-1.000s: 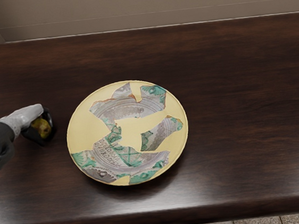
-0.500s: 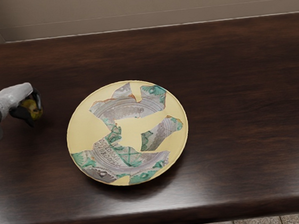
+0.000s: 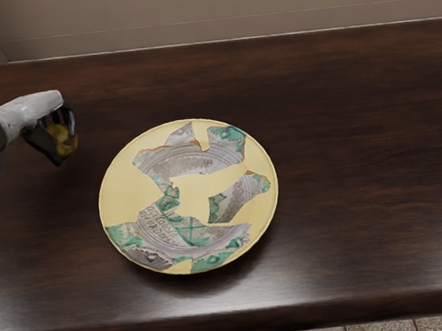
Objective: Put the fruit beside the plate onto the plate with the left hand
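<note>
- Step in hand, as I judge it: carrying. The pick-up looks done and the placing is not yet done
- Left hand [image 3: 42, 122]: one in view, its arm coming in from the left edge, at the far left of the table [image 3: 358, 119]
- Fingers [image 3: 46, 144]: dark, curled and clamped round the fruit, which shows between them
- Fruit [image 3: 62, 138]: one, small and yellowish, held in the left hand. It is to the left of the plate and a little farther back, apart from its rim. It seems to be held off the tabletop, though I cannot be sure
- Plate [image 3: 114, 185]: one, round and yellow with grey and green patches, lying flat near the middle of the table with nothing on it
- Right hand: none in view
- Next move, by my reckoning: I would swing the hand to the right and nearer until the fruit is over the plate, lower it onto the plate, then open the fingers, keeping the release low, since a small round fruit may roll off
</note>
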`<action>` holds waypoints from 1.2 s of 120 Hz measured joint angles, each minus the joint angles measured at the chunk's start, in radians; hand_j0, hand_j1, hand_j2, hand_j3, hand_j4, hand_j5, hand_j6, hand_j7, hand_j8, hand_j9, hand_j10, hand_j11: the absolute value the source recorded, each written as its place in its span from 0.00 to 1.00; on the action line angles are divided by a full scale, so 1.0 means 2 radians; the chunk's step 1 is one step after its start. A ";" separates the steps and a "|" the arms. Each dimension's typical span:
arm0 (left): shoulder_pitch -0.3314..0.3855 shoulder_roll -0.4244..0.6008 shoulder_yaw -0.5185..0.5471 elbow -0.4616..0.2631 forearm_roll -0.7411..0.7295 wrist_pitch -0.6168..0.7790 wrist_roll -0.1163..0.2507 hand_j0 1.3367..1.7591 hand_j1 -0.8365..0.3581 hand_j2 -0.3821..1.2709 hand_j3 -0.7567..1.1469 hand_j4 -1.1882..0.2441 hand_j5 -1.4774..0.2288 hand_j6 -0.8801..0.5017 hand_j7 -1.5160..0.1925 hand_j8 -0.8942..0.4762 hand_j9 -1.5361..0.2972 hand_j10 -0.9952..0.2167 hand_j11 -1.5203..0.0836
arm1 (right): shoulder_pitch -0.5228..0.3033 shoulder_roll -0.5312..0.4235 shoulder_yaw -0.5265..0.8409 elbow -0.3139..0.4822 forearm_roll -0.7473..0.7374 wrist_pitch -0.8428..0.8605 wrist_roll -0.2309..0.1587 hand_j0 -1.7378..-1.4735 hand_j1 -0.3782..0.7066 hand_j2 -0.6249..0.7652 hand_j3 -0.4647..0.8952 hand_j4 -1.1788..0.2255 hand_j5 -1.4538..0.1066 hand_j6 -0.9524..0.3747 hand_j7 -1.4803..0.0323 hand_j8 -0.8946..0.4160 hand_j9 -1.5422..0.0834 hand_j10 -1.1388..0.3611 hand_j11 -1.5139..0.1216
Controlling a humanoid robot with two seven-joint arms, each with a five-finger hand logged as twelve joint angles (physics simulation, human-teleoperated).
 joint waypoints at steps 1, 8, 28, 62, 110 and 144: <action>-0.003 0.000 0.000 -0.001 -0.002 -0.002 0.000 0.75 0.52 0.50 0.40 0.25 0.14 0.39 0.18 0.44 0.20 0.34 0.23 | 0.000 0.000 0.000 0.000 0.000 0.000 0.000 0.30 0.07 0.44 0.34 0.81 0.90 0.69 0.95 0.66 0.92 0.74 0.90; -0.013 0.000 0.000 -0.006 -0.012 -0.011 0.000 0.75 0.52 0.53 0.40 0.25 0.15 0.38 0.18 0.43 0.20 0.32 0.23 | 0.000 0.000 0.000 0.000 0.000 0.000 0.000 0.30 0.07 0.44 0.34 0.81 0.90 0.69 0.95 0.66 0.92 0.74 0.90; -0.031 0.000 0.000 -0.021 -0.033 -0.026 -0.001 0.75 0.46 0.61 0.40 0.24 0.16 0.38 0.19 0.41 0.20 0.30 0.23 | 0.000 0.000 0.000 0.000 0.000 0.000 0.000 0.30 0.07 0.44 0.34 0.81 0.90 0.69 0.95 0.66 0.92 0.74 0.90; -0.060 -0.001 -0.002 -0.041 -0.069 -0.056 -0.005 0.75 0.37 0.76 0.40 0.24 0.16 0.38 0.20 0.43 0.21 0.23 0.23 | 0.000 0.000 0.000 0.000 0.000 0.000 0.000 0.30 0.07 0.44 0.34 0.81 0.90 0.69 0.95 0.66 0.92 0.74 0.90; -0.079 -0.024 -0.003 -0.056 -0.096 -0.069 -0.005 0.74 0.24 0.91 0.40 0.25 0.15 0.33 0.19 0.35 0.20 0.14 0.22 | 0.000 0.000 0.000 0.000 0.000 0.000 0.000 0.30 0.07 0.44 0.34 0.81 0.90 0.69 0.95 0.66 0.92 0.74 0.90; -0.079 -0.031 -0.014 -0.060 -0.118 -0.066 -0.007 0.75 0.54 0.49 0.40 0.50 0.48 0.39 0.51 0.41 0.49 0.43 0.55 | 0.000 0.000 0.000 0.000 0.000 0.000 0.000 0.30 0.07 0.44 0.34 0.81 0.90 0.69 0.95 0.66 0.92 0.74 0.90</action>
